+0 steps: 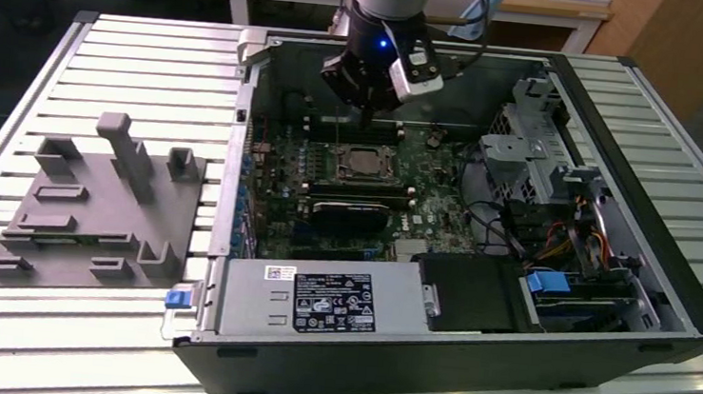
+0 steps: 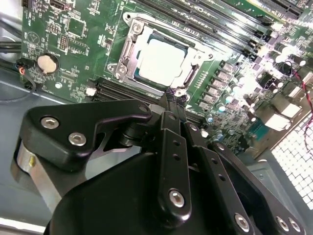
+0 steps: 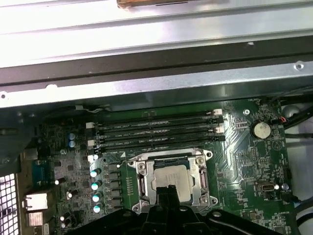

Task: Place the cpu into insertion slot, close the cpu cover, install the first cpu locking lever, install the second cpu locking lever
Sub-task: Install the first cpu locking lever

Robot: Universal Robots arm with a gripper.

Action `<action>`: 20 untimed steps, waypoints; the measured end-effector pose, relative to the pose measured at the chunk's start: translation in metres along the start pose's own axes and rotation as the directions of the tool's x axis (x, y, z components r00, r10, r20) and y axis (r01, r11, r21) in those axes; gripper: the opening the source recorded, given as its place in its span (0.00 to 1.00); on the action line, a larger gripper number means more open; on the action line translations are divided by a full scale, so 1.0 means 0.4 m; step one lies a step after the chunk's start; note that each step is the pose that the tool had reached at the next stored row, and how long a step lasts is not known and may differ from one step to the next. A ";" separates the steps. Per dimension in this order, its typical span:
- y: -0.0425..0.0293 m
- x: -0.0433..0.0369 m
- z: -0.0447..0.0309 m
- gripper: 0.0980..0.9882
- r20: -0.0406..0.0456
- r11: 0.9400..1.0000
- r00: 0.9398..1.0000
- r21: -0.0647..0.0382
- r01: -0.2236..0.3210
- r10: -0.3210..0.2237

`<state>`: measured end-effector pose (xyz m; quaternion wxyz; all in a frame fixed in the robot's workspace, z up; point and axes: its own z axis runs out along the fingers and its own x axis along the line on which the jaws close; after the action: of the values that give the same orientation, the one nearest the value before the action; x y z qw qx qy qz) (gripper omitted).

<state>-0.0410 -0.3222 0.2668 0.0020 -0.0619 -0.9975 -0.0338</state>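
My gripper (image 2: 172, 95): fingers pressed together, holding nothing. Tips hover just beside one edge of the insertion slot (image 2: 131, 18). The cpu (image 2: 161, 61) sits in that slot, the cpu cover (image 2: 128, 51) lying flat around it.

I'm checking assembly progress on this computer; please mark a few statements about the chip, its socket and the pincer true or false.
1. The silvery-grey square cpu lies in the silver-rimmed square socket of the green motherboard. True.
2. The thin silver frame cover stands upright. False: it lies flat around the cpu.
3. The black pincer holds the cpu aloft. False: its tip is by the socket's edge.
4. A round silver coin battery sits on the motherboard. True.
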 end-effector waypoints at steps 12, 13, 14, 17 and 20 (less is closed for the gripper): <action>-0.006 0.050 0.001 0.01 0.002 1.000 1.000 0.000 0.008 -0.008; -0.007 0.057 0.001 0.01 0.002 1.000 1.000 0.000 0.008 -0.008; -0.008 0.062 0.002 0.01 0.002 1.000 1.000 0.000 0.009 -0.009; -0.009 0.072 0.005 0.01 0.002 1.000 1.000 -0.001 0.022 -0.022; -0.009 0.073 0.008 0.01 -0.001 0.998 0.998 -0.003 0.058 -0.058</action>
<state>-0.0705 -0.3221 0.2637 0.0016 -0.0331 -0.9988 -0.0355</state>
